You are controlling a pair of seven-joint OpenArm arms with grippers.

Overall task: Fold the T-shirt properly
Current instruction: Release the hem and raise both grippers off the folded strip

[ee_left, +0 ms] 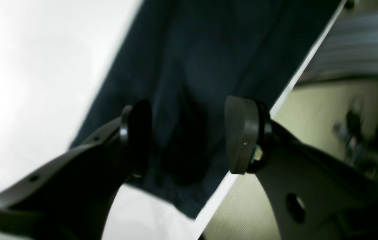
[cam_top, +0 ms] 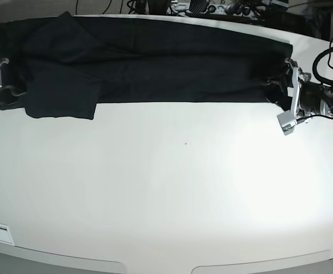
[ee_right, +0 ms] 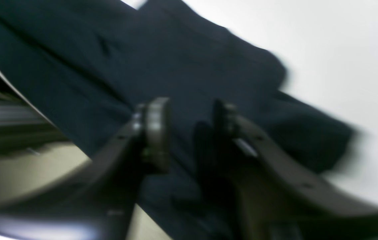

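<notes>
Cloth T-shirt [cam_top: 183,63] lies lengthwise left to right across the base view, both arms' jaws standing open.

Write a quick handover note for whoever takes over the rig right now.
Left gripper: open, over the black cloth T-shirt at its right end in the base view.
Right gripper: parted jaws, over the shirt's other end.
Shirt: a long band along the far edge of the white table; a flap sticks out toward the table's middle near the right gripper.
Done: shirt gathered into a band.
Left: probably tidy the flap, then fold the band shorter.
</notes>
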